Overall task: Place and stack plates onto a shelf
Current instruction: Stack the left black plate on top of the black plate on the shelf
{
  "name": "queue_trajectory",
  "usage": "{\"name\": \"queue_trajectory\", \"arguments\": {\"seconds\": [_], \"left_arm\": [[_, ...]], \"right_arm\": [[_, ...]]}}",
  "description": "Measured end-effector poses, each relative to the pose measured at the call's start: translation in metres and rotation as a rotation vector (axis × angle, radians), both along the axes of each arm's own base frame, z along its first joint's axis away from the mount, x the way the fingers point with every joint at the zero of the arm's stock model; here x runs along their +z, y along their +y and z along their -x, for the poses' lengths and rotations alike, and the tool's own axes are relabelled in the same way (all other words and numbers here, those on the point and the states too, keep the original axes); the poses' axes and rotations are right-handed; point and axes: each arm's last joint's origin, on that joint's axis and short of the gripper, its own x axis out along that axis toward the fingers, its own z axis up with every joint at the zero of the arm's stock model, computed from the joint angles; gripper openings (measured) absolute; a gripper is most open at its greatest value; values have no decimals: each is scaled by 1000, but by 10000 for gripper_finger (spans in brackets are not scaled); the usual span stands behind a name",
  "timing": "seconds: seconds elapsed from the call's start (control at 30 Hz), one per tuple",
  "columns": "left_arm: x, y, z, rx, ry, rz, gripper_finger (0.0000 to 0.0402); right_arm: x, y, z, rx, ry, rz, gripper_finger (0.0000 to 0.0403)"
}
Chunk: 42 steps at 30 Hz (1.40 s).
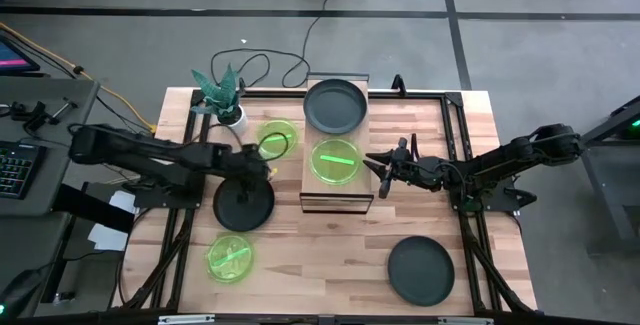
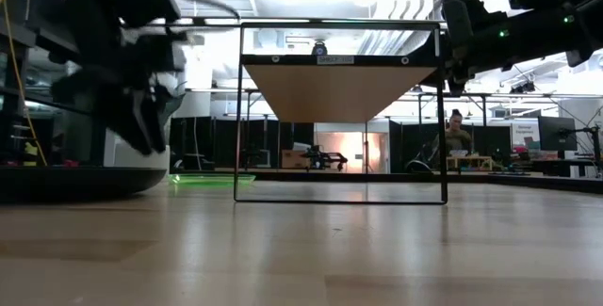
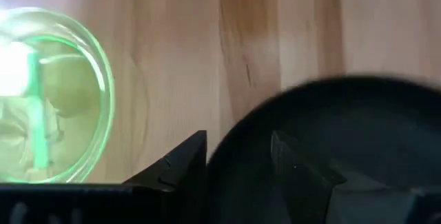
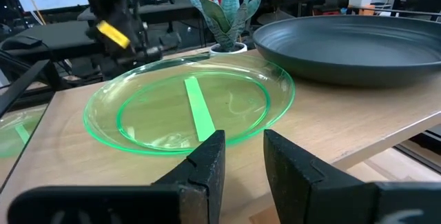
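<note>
A dark grey plate [image 1: 243,205] lies on the table directly beneath the left gripper [image 1: 255,168], whose jaws are spread over the plate's far rim — one finger [image 3: 180,165] outside, the other inside. Before any lift, the rim is best seated deep between the fingers and the jaws closed squarely, so the plate is not tipped. Green plates [image 1: 276,138] lie behind and in front of that claw. To its right stands the shelf [image 1: 311,180], already carrying a grey and a green plate [image 4: 189,107]. The right gripper [image 4: 242,156] is held just off that green plate's edge, jaws narrowly parted, gripping nothing — it is best kept clear.
</note>
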Motion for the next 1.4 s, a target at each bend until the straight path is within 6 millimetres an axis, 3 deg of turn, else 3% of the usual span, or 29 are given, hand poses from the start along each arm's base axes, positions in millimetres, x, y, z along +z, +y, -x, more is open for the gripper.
{"name": "queue_trajectory", "arguments": {"seconds": [0.2, 0.63, 0.8, 0.87, 0.93, 1.1, 1.4], "left_arm": [[-20, 13, -12, -95, 79, -56, 153], [-32, 21, -14, -136, 131, 6, 149], [-28, 21, -14, -122, 146, 6, 84], [-22, 22, -17, -110, 166, 2, 37], [-12, 22, -20, -96, 180, 12, 14], [18, 24, -30, -57, 220, 18, 7], [95, 24, -29, 49, 375, 72, 1]], "right_arm": [[0, 0, 0, 0, 1, 0, 89], [-1, 0, 0, -2, 2, -16, 89], [-1, 0, 0, -3, -2, -24, 89], [-1, 0, 0, -3, -1, -24, 89], [-1, 0, 0, -3, -2, -24, 89], [-1, 0, 0, -3, -1, -24, 89], [-3, 0, 0, -3, 21, -23, 89]]}}
